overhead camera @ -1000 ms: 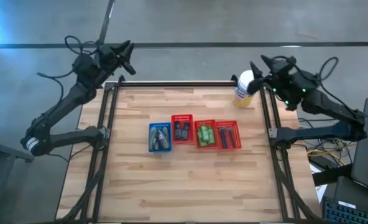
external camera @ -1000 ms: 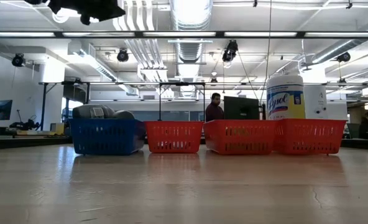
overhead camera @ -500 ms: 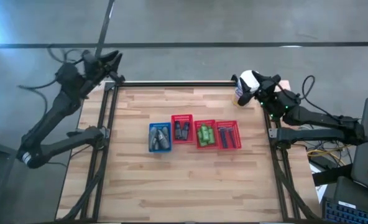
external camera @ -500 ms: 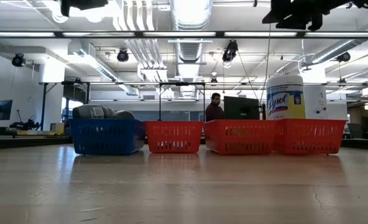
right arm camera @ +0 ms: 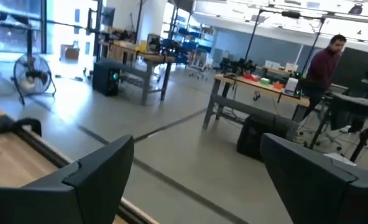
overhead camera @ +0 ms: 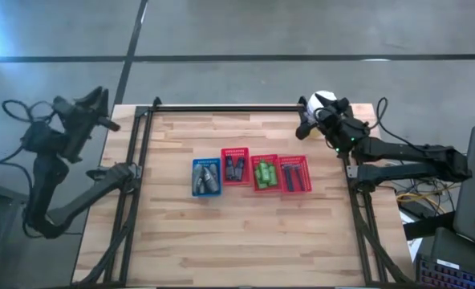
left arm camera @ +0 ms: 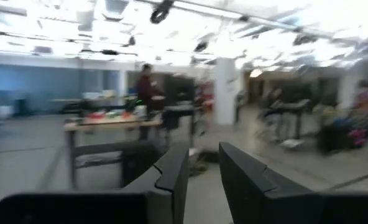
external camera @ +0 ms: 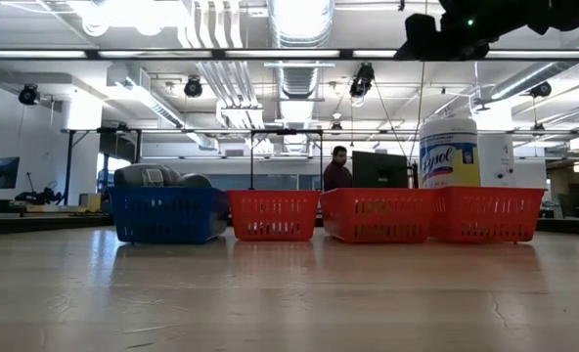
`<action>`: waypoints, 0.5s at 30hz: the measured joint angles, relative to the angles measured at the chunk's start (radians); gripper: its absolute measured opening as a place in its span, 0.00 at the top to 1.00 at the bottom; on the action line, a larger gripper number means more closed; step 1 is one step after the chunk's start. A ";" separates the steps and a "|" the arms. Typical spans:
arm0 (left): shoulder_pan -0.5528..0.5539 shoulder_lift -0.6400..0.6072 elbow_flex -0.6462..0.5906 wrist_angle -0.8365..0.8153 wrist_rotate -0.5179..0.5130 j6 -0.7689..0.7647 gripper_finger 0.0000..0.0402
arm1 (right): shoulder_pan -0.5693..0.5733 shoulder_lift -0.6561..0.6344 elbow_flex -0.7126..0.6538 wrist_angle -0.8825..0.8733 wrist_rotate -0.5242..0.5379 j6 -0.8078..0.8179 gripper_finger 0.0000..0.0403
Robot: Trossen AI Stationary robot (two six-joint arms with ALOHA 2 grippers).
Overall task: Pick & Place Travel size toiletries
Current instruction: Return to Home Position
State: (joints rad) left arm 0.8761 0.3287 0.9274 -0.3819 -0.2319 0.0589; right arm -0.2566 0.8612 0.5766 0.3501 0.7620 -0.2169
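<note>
**Table** (overhead camera: 245, 241): four mesh trays stand in a row at its middle. You have no toiletry loose on the wood.
- Blue tray (external camera: 167, 215), leftmost: grey bottles (overhead camera: 205, 181).
- Left red tray (external camera: 273, 215): dark packs (overhead camera: 235, 168).
- Middle red tray (external camera: 378, 215): green bottles (overhead camera: 264, 174).
- Right red tray (external camera: 485, 215): thin dark razors (overhead camera: 294, 174).

Each tray holds one kind, so the sorting looks complete to you.

**White-capped jar** (external camera: 449, 152): far right corner, not part of the job.

**Left arm** (overhead camera: 61, 160): folded off the table's left edge. The left jaws are narrow, hold nothing and face the room.

**Right arm** (overhead camera: 398, 151): over the far right corner, just beside the jar. The right jaws are wide and empty.

Both arms are still moving, clear of the trays. Mind the jar.
</note>
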 joint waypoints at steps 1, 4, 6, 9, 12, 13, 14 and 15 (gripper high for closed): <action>0.000 -0.024 -0.003 -0.018 -0.030 0.021 0.77 | 0.000 0.009 0.000 -0.003 0.000 0.000 0.13; 0.000 -0.105 -0.004 -0.022 -0.162 0.079 0.77 | 0.001 0.020 0.002 -0.001 -0.001 0.011 0.11; 0.000 -0.159 -0.022 -0.009 -0.271 0.101 0.77 | 0.001 0.020 0.003 0.001 0.000 0.062 0.11; 0.000 -0.223 -0.088 -0.020 -0.275 0.092 0.77 | 0.001 0.018 0.003 0.000 -0.001 0.153 0.11; 0.000 -0.283 -0.175 -0.012 -0.270 0.066 0.77 | 0.001 0.018 0.003 0.001 -0.001 0.194 0.13; 0.000 -0.299 -0.205 0.002 -0.285 0.058 0.77 | 0.001 0.019 0.003 0.001 -0.001 0.195 0.13; -0.001 -0.317 -0.240 -0.001 -0.296 0.043 0.77 | 0.001 0.019 0.003 0.001 -0.001 0.195 0.14; -0.001 -0.323 -0.272 -0.007 -0.301 0.029 0.77 | 0.001 0.019 0.003 0.001 -0.001 0.194 0.15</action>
State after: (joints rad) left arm 0.8752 0.0058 0.6553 -0.3892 -0.5326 0.0879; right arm -0.2554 0.8803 0.5800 0.3506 0.7609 -0.0230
